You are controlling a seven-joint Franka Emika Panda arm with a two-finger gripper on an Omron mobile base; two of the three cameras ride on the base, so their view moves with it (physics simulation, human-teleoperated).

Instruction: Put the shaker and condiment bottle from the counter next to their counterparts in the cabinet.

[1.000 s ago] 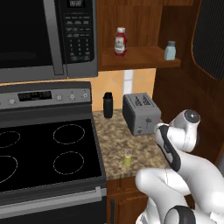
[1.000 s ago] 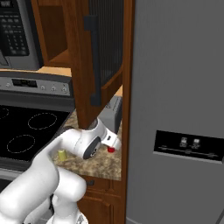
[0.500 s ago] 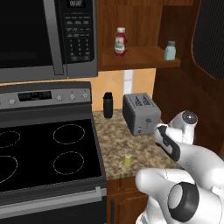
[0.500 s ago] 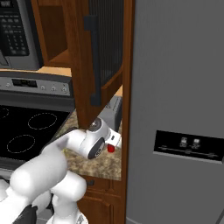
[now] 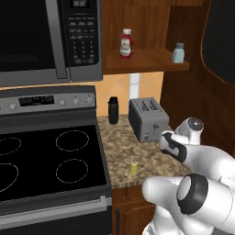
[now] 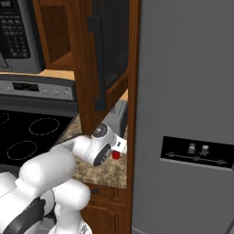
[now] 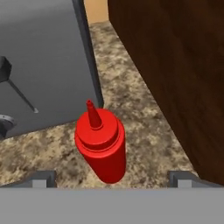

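Condiment bottle (image 7: 101, 146) stands upright on the countertop (image 7: 144, 131) between toaster (image 7: 41, 65) and cabinet wall, straight ahead of the pincer (image 7: 111, 177), whose tips stand wide apart, empty, flanking it.

Condiment bottle (image 6: 116, 155) mostly hidden behind wrist in right base view. Toaster (image 7: 39, 65) cut off by hand view's left, top edges.

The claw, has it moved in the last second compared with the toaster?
Yes. In the left base view the claw's wrist has shifted slightly left, closer to the toaster.
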